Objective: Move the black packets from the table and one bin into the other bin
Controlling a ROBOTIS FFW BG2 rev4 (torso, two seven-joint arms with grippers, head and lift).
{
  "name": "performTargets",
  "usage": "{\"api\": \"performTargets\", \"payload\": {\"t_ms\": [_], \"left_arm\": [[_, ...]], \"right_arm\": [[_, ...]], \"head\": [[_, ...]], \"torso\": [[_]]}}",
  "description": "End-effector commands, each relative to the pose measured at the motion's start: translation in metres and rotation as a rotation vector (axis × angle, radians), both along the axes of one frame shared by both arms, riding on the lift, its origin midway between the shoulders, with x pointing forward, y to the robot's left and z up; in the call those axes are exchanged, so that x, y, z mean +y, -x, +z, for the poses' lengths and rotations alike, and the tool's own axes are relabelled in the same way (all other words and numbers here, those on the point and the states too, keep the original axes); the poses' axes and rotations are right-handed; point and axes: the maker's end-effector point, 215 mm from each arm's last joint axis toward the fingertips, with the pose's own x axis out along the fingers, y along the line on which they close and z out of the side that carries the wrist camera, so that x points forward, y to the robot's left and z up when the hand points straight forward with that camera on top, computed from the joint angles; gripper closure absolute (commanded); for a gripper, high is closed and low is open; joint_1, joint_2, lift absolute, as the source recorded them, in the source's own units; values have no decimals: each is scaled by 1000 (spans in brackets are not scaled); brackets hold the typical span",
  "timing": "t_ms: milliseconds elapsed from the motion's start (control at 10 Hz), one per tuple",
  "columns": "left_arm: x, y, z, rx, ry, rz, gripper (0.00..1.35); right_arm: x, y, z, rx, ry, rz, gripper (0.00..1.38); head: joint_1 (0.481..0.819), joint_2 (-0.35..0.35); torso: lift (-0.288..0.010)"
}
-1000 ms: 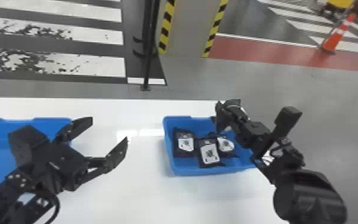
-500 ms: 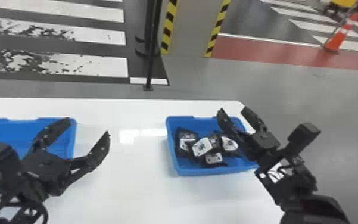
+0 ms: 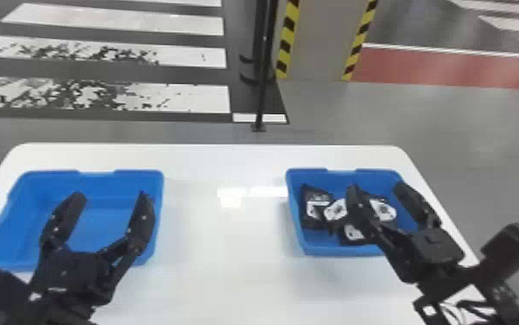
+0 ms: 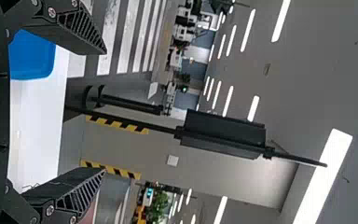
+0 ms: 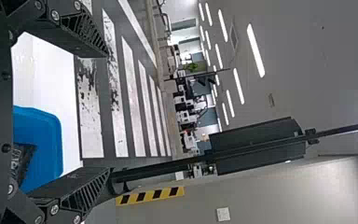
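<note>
Right tool (image 3: 376,186): spread wide, nothing between its fingers; I have it out over the right bin in the head view, at a height I can't judge.
Left tool (image 3: 112,196): also spread and holding nothing, in front of the left bin's floor; still moving, with nothing left to pick on that side.
Packets (image 3: 314,211): several, black with pale labels, overlapping in the right bin, partly behind one of my right fingers. The loose heap looks dropped in rather than arranged.
Right bin (image 3: 295,224): likely the one I am filling, placed where my right arm reaches easily.
Left bin (image 3: 160,186): likely the source, set apart on my left so each arm has its own side.
Tabletop (image 3: 223,242): white, carrying both bins, with a broad gap between them.
Right wrist view: adds the ribbed pads (image 5: 85,35) and a bin corner with a dark packet; I aim forward more than down, so a grasp would probably need a tilt.
Left wrist view: adds ceiling lights (image 4: 328,177) and a dark panel (image 4: 223,133) on the stand (image 3: 264,86).
</note>
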Motion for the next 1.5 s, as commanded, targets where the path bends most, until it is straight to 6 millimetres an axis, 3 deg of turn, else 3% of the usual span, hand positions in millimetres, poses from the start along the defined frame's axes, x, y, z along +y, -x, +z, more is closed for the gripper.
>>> {"api": "performTargets", "payload": {"t_ms": [0,300,600,1400], "left_arm": [[26,6,-8,10,-76,59,150],[39,4,-11,11,-209,87,150],[39,5,1,-19,-219,92,151],[39,5,0,-14,-215,92,151]], "right_arm": [[10,15,-7,32,15,13,163],[9,21,-32,101,26,15,165],[11,22,-36,116,26,23,165],[13,20,-33,108,23,32,165]], "head": [[695,-107],[695,-37],[695,-27],[695,-24]], "torso": [[-110],[-110],[-110],[-110]]}}
